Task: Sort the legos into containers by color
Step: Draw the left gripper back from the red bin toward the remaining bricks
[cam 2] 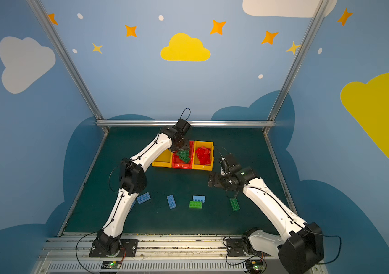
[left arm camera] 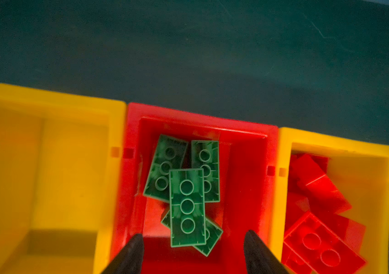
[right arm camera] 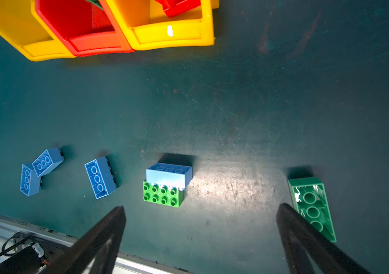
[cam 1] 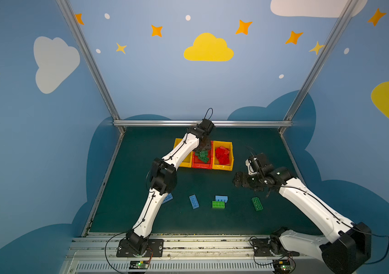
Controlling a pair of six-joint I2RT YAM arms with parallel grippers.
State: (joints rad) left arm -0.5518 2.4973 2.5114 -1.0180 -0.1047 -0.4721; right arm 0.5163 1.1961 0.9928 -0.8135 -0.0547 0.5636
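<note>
Left wrist view: the left gripper [left arm camera: 193, 233], pointed down, stands spread and empty over green plastic bricks [left arm camera: 187, 206] piled in the red plastic middle bin [left arm camera: 248, 132], between a yellow plastic bin [left arm camera: 46, 104] and another yellow bin [left arm camera: 331, 142] holding red bricks [left arm camera: 319, 239]. Over the dark tabletop [right arm camera: 236, 106], the right gripper [right arm camera: 200, 206] hangs wide open; light blue bricks [right arm camera: 99, 176] and a dark green brick [right arm camera: 312, 206] lie loose below.

Readable text, labels, brands, numbers: none; the small white mark [right arm camera: 169, 30] on a yellow bin [right arm camera: 196, 35] is too blurred to read.
</note>
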